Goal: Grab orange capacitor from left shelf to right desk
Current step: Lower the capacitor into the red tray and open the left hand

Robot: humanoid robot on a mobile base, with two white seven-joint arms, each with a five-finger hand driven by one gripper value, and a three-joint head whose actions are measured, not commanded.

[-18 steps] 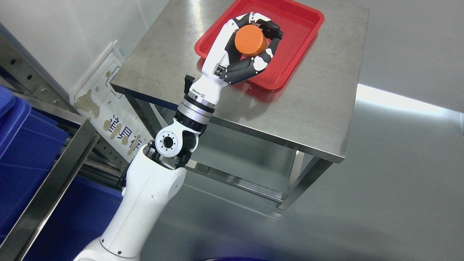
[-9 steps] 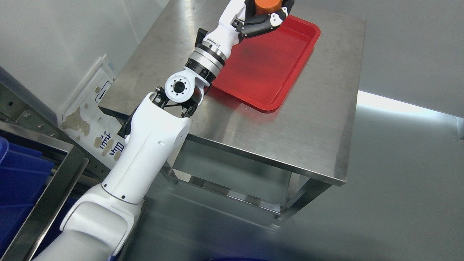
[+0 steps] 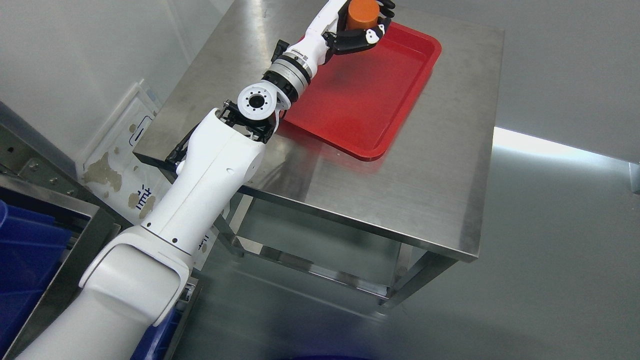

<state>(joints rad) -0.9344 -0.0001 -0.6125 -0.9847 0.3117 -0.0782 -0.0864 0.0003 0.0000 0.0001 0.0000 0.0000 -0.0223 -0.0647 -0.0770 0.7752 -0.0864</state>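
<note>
Orange cylindrical capacitor point(image 3: 362, 14) sits in the grasp of the left robot hand point(image 3: 361, 27) at the top of the head view, with its flat round face turned toward the camera. The black-and-white fingers point(image 3: 356, 41) curl around the capacitor's sides, one set under it and another above, partly cut off by the top edge of the picture. The hand and the capacitor are over the far end of the shallow red plastic tray point(image 3: 400, 97); whether the capacitor touches the tray floor cannot be told from here.

The tray lies on the brushed stainless-steel table point(image 3: 425, 190), toward its far left part, with its long sides running roughly along the table's length and its near corner reaching toward the middle of the tabletop. The near and right parts of the tabletop are bare metal. The white left arm point(image 3: 210, 175) comes in from the lower left corner, crosses the table's near edge by its left corner, and stretches over the tray's left rim to the hand.

At the left edge of the picture stands a grey metal shelf frame point(image 3: 65, 280) with a blue plastic bin point(image 3: 25, 250) inside it. A white worn placard point(image 3: 120, 165) with peeling marks leans on the wall behind the arm, beside the table's left edge.
</note>
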